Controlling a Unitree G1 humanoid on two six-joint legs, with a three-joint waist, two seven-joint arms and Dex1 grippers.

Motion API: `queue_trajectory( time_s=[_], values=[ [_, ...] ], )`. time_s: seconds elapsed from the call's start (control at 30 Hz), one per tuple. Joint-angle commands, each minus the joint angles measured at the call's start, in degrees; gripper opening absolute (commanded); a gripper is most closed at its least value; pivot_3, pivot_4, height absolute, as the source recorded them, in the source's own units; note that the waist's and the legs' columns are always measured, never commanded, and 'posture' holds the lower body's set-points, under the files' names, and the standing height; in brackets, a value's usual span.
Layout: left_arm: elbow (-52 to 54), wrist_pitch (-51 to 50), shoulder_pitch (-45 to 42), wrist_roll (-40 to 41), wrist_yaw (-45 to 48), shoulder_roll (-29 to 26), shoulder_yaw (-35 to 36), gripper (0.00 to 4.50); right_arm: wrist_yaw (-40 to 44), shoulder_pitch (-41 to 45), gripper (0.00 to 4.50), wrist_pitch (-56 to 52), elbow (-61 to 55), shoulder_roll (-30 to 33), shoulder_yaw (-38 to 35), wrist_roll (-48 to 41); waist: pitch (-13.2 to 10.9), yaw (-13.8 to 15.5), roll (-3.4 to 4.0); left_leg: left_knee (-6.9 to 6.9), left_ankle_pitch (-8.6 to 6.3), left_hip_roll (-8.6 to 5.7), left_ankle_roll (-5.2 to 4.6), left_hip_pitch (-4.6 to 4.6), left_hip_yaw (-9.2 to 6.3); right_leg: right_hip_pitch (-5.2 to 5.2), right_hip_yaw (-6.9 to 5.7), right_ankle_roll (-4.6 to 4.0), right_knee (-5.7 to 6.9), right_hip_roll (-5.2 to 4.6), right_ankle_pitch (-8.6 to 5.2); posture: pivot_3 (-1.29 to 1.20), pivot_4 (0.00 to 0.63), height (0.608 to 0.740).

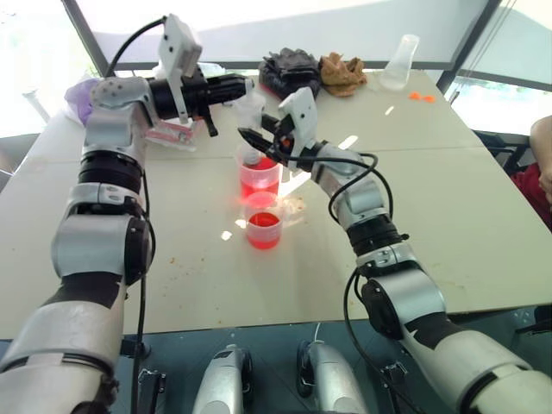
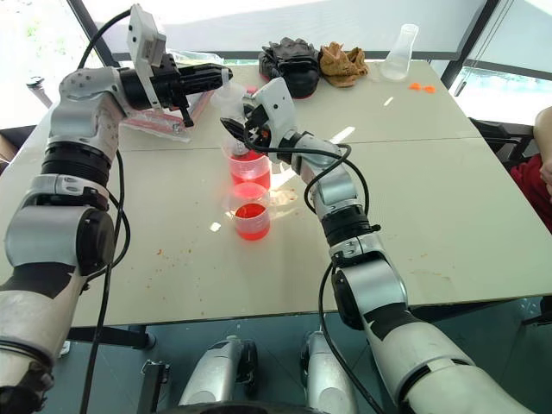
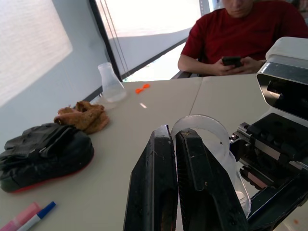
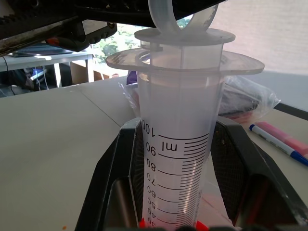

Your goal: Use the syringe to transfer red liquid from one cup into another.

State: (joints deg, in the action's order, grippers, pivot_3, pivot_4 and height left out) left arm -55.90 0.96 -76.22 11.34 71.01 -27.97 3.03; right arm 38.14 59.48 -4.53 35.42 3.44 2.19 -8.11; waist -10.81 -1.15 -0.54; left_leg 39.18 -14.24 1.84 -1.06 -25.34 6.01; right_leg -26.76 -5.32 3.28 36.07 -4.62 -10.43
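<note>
The syringe (image 4: 178, 144) stands upright, its lower end down inside the taller cup (image 1: 259, 179), which holds red liquid (image 1: 259, 185). My right gripper (image 1: 256, 138) is shut on the syringe's clear barrel, one finger on each side. My left gripper (image 3: 174, 132) reaches in level from the left. Its fingers are shut on the edge of the white plunger ring (image 3: 217, 126) at the syringe's top. The short cup (image 1: 263, 226) stands just in front of the taller one, also with red liquid in it.
At the table's far side lie a black glove (image 1: 289, 71), a brown cloth (image 1: 342, 73) and a clear conical flask (image 1: 399, 62). A pink packet with markers (image 1: 172, 134) lies under my left arm. A person in a red shirt (image 3: 240, 33) sits at the table's right side.
</note>
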Motion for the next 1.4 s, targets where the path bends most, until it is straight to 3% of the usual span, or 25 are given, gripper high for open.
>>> queue_trajectory(
  time_s=[0.03, 0.43, 0.7, 1.07, 1.4],
  values=[
    [0.3, 1.0, -0.1, -0.6, 0.0, 1.3, -0.5, 0.03, -0.1, 0.7, 1.46, 2.0, -1.9, -1.4, 1.0, 0.0, 0.0, 0.0, 0.0, 0.0, 0.0, 0.0, 0.0, 0.0, 0.0, 0.0, 0.0, 0.0, 0.0, 0.0, 0.0, 0.0, 0.15, 0.74],
    [-2.4, -2.5, -6.0, 4.5, -4.6, 3.0, 7.0, 0.03, -0.1, -2.6, 1.46, -3.4, -9.2, -1.1, 1.6, -1.0, 0.0, 0.0, 0.0, 0.01, 0.0, 0.0, 0.0, 0.0, -0.01, 0.0, 0.0, 0.01, 0.0, 0.0, 0.0, 0.0, 0.15, 0.74],
    [-3.8, -0.8, -7.3, 3.8, -6.3, 3.6, 7.5, 0.03, -0.8, -5.6, 1.46, -6.7, -13.0, -1.6, 2.0, -1.2, 0.0, 0.0, 0.0, 0.01, 0.0, -0.01, 0.0, 0.01, -0.01, 0.01, 0.0, 0.01, 0.0, 0.0, 0.0, 0.0, 0.15, 0.74],
    [-6.2, 3.7, -9.7, 2.1, -11.6, 3.2, 7.9, 0.03, -1.3, -7.3, 1.46, -5.9, -11.4, -3.2, 3.1, -0.7, 0.0, 0.0, -0.01, 0.01, 0.0, -0.01, 0.0, 0.01, -0.02, 0.01, 0.0, 0.01, 0.0, 0.0, 0.0, 0.0, 0.15, 0.74],
    [-7.2, 4.7, -11.8, 1.8, -10.6, 2.4, 7.6, 0.03, -2.2, -7.7, 1.46, -3.0, -7.8, -4.7, 3.8, 0.2, 0.0, 0.0, -0.01, 0.01, 0.0, -0.01, -0.01, 0.01, -0.01, 0.01, 0.0, 0.01, 0.0, 0.0, 0.0, 0.0, 0.15, 0.74]
  ],
)
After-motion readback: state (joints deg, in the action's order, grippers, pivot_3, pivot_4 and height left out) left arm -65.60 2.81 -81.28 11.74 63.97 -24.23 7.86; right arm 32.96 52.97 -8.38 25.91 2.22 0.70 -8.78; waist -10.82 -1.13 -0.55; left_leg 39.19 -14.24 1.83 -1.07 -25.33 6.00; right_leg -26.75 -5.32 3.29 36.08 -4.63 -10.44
